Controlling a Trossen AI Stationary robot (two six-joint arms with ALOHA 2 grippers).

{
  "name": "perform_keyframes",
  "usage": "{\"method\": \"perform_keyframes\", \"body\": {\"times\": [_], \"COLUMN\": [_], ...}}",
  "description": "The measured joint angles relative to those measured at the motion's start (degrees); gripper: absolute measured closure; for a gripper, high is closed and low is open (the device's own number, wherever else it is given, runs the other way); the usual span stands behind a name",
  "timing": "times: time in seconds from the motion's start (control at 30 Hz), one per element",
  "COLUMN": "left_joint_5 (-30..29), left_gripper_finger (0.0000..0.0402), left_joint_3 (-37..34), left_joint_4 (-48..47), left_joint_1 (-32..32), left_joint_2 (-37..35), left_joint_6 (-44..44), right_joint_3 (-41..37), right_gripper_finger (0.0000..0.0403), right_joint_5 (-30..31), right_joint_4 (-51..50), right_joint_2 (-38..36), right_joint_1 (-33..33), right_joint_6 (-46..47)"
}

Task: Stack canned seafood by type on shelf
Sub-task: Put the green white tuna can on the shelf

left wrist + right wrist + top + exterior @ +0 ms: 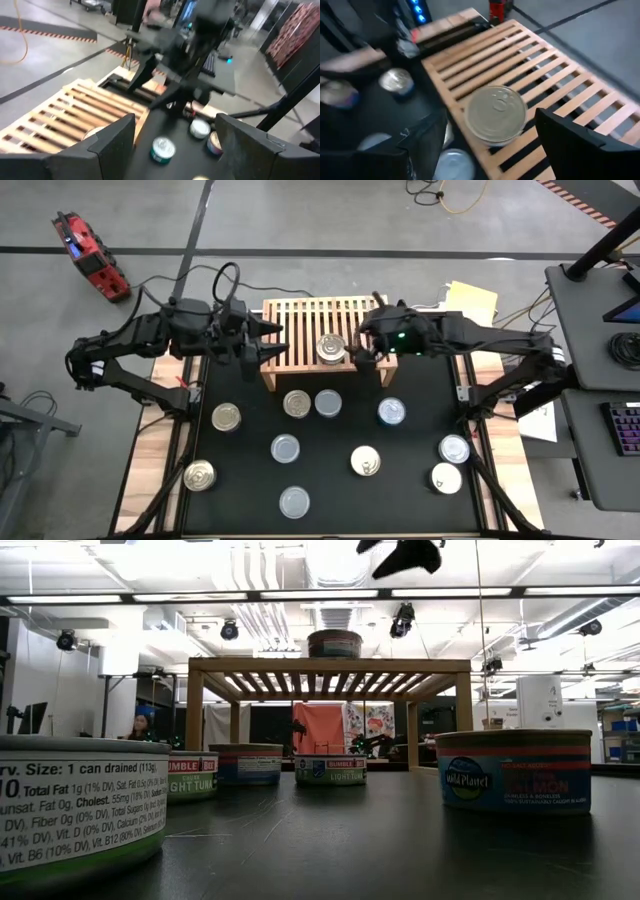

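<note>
Metal can (pixel 331 347) on the shelf (pixel 300 315) looks rigid, slick: grip its wall. Right gripper (pixel 360 352) spread beside it; left gripper (pixel 262 340) spread, empty.

cans on the black mat (pixel 285 448): ten
cans on top of the shelf (pixel 331 348): one
cans in all: eleven
wooden shelves (pixel 300 315): one
robot arms (pixel 140 340): two
red devices on the floor (pixel 90 255): one
</note>
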Motion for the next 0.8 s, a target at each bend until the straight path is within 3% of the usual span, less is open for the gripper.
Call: {"method": "perform_keyframes", "body": {"times": [0.23,0.4,0.67,0.8], "left_joint_5": [0.40,1.67,2.16,3.37], "left_gripper_finger": [0.0141,0.0141,0.0141,0.0141], "left_joint_3": [0.00,0.00,-0.07,-0.07], "left_joint_4": [-9.43,-12.23,-11.94,-11.37], "left_joint_1": [0.00,0.00,0.00,0.00], "left_joint_2": [0.00,0.00,0.58,1.97], "left_joint_6": [-3.20,-4.06,-0.54,0.87], "right_joint_3": [-0.05,-0.10,-0.54,-1.03], "right_gripper_finger": [0.0154,0.0182,0.0230,0.0272], "right_joint_5": [-5.71,-13.41,-14.51,-13.33], "right_joint_4": [-0.27,-1.53,-12.02,-15.00], "right_joint_2": [-2.67,-2.46,-2.17,-2.59], "right_joint_1": [3.31,8.16,15.65,17.53], "right_joint_6": [9.30,15.53,25.83,26.25]}}
